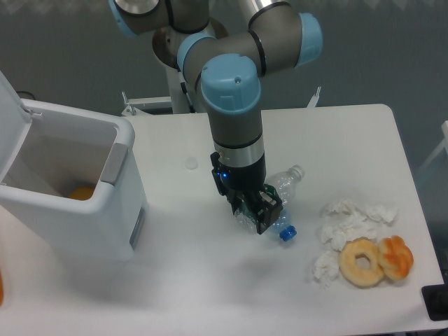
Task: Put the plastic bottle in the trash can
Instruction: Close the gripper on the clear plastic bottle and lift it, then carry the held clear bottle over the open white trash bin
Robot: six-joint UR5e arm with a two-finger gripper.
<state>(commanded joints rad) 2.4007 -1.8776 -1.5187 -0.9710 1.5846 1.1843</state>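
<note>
The plastic bottle point(285, 180) is clear with a capless neck and a bit of green label. It lies on the white table point(336, 133) right of centre, its neck pointing up-right. My gripper point(255, 211) is over the bottle's body. I cannot tell whether its black fingers point(269, 210) press on it. The trash can point(77, 192) stands at the left, well apart from the gripper. Its lid point(10, 115) is open and something orange lies inside.
A second clear bottle with a blue cap point(286, 233) lies just below and right of the gripper, mostly hidden by it. Crumpled white tissues point(350, 220) and two doughnuts point(374, 260) lie at the front right. A dark object point(437, 302) sits at the right edge.
</note>
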